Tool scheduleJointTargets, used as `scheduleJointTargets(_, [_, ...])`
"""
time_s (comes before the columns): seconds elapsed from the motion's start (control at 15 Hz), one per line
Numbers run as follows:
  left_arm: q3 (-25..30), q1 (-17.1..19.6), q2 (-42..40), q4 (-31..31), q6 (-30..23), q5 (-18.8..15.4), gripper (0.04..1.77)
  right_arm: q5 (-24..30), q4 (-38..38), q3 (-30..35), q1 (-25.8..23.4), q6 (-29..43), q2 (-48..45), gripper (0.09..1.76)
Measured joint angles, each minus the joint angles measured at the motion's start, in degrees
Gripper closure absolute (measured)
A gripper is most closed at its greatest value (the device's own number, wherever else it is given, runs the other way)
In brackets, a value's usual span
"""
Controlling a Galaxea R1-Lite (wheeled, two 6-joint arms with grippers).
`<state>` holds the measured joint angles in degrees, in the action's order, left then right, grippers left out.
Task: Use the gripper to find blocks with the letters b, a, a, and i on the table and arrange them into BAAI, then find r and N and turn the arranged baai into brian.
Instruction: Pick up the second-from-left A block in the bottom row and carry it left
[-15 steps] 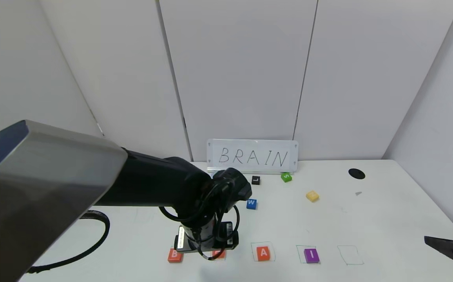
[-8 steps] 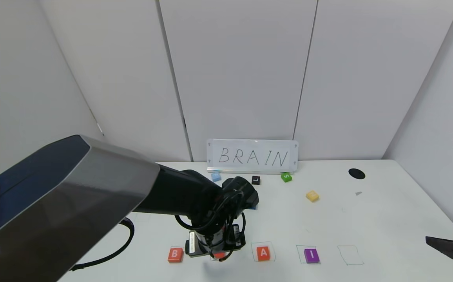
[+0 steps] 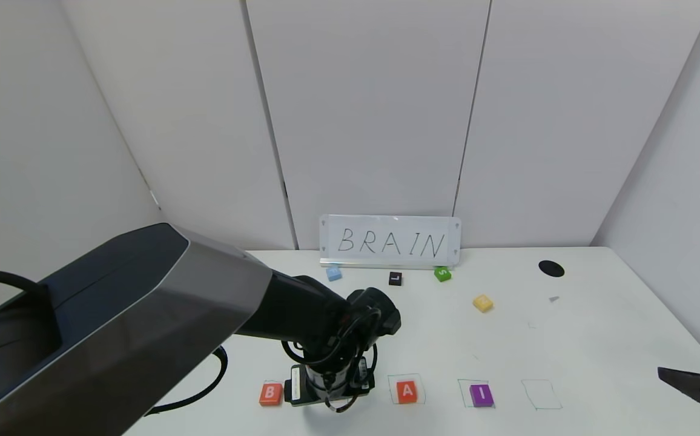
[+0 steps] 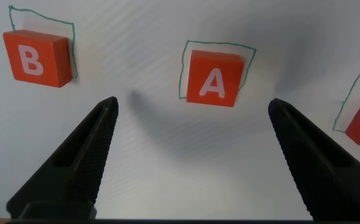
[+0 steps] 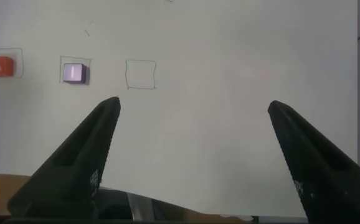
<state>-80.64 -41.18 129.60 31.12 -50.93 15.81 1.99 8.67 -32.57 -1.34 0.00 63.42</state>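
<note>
1. Left gripper (image 4: 192, 118) spread wide, empty, above the table (image 3: 598, 339), over the second drawn square of the near row; in the head view hidden under its own wrist and cables.
2. Between the fingers (image 4: 74, 162) in the left wrist view: orange A (image 4: 213, 79) flat inside its pen square, untouched, well clear of both tips.
3. In the head view, that A fully covered by the arm.
4. Orange B (image 3: 270, 393) just left of the wrist, flat in the first square; square outline barely visible in the head view, plain in the wrist view.
5. Second A (image 3: 407, 392) in the third square, just right of the wrist; in the left wrist view only an orange corner, cut off at the edge.
6. Purple I (image 3: 481, 395) in the fourth square, sitting toward the square's right side.
7. Fifth square (image 3: 541, 394) drawn beside I, nothing in it.
8. Right gripper (image 5: 192, 118) wide open, empty, at the table's right near edge; only dark tips in the head view, rest cut off.
9. Farther back: yellow N (image 3: 482, 303), letter too faint to read; green block (image 3: 442, 274), black L (image 3: 395, 278), light blue block (image 3: 333, 273) with unreadable letter.
10. Sign (image 3: 390, 241) reading BRAIN upright at the back edge.
11. R block nowhere identifiable; much of the table's left side hidden behind the arm.
</note>
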Motion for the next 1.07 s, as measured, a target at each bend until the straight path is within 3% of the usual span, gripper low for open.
scheduleJointTargets(0.4, [0.18,0.15,0.59,-2.69,-0.17,-0.43,0.09,0.01,0.04,0.13,0.02,-0.07,-0.09,0.14])
scheduleJointTargets(0.67, [0.46,0.55,0.67,-2.88,-0.22,-1.17,0.69,0.01,0.13,0.13,0.00,-0.07,-0.30,0.14])
scheduleJointTargets(0.87, [0.52,0.72,0.94,-2.91,-0.20,-1.08,1.02,0.01,0.11,0.13,0.00,-0.10,-0.49,0.14])
scheduleJointTargets(0.93, [0.46,0.74,1.11,-2.90,-0.20,-1.01,1.26,0.00,0.15,0.13,0.02,-0.07,-0.55,0.14])
scheduleJointTargets(1.07, [0.32,0.74,1.41,-2.99,-0.20,-0.84,1.31,0.01,0.20,0.28,0.02,-0.07,-0.77,0.14])
